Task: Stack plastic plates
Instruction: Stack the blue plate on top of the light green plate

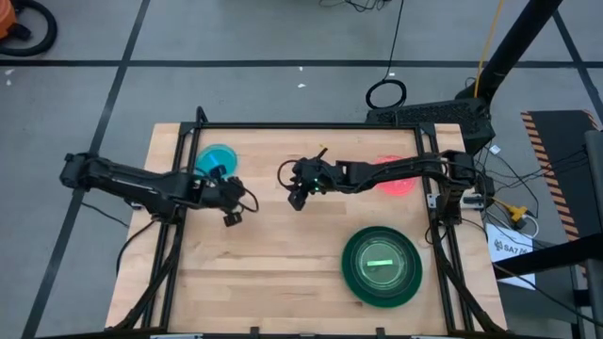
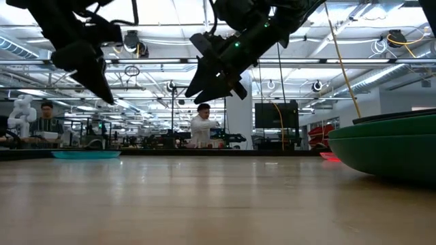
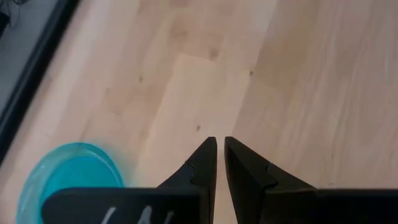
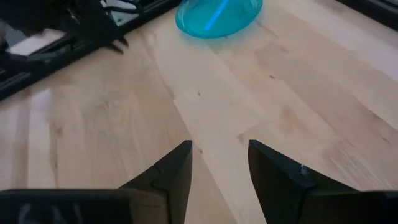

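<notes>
A stack of plastic plates (image 1: 382, 266) stands on the table at the near right: a large green one below and a dark one in it. It also shows in the low view as the green stack (image 2: 388, 146). A small blue plate (image 1: 219, 158) lies flat at the far left. A pink plate (image 1: 396, 181) lies at the far right, partly under my right arm. My left gripper (image 1: 233, 216) hangs shut above bare wood, nearer than the blue plate. My right gripper (image 1: 298, 200) hovers open over the table's middle, with nothing between its fingers.
Bare wood (image 1: 283, 273) fills the table's middle and near left. A black frame (image 1: 301, 126) runs along the far edge and down both sides. Beyond the table people (image 2: 201, 126) show in the room.
</notes>
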Controlling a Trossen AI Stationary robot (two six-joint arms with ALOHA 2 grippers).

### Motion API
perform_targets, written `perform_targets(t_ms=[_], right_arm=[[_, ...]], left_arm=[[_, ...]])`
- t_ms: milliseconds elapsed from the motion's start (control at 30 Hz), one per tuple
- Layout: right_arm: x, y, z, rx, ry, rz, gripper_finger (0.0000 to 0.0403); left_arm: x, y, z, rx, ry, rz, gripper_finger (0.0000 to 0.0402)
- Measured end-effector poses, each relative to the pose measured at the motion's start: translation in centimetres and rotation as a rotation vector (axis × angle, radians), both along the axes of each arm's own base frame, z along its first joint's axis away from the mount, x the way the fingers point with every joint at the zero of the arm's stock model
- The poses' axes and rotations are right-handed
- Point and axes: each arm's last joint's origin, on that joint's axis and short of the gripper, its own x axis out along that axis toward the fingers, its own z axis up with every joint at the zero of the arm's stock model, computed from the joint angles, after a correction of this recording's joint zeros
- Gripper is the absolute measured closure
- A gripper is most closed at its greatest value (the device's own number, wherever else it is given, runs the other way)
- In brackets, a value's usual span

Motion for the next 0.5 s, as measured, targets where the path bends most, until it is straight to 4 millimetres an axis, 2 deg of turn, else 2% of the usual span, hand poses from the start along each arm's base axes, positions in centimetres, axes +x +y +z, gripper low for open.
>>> perform_targets(t_ms=[300, 500], right_arm=[[0.0, 0.0, 0.0, -0.013, 0.007, 0.010, 0.0255], [0.0, 0.0, 0.1, -0.019, 0.005, 0.011, 0.0255]], left_arm=[[-2.0, 0.8, 1.9, 0.009, -0.088, 0.021, 0.0362], [-2.7, 2.3, 2.1, 0.065, -0.042, 0.065, 0.0362]])
